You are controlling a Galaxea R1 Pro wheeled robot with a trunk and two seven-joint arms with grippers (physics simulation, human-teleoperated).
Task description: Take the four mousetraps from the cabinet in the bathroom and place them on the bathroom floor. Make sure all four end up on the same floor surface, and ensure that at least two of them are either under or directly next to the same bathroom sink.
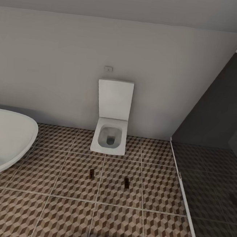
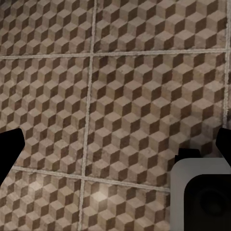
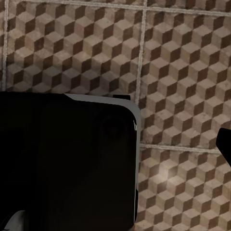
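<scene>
Lying on the bathroom floor (image 1: 72,175), two mousetraps (image 1: 91,172) (image 1: 126,182) sit apart in front of the toilet (image 1: 110,132), whose lid stands open against the wall (image 1: 65,72). A white tub (image 1: 6,139) curves in at the left; a dark glass panel (image 1: 218,143) closes off the right. Whether either arm's jaws are apart or together cannot be told.

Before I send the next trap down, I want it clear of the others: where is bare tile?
Bare bathroom floor runs along the near row of tiles. More lies between the tub and the left mousetrap. It is tighter before the toilet, where the second mousetrap also lies.
</scene>
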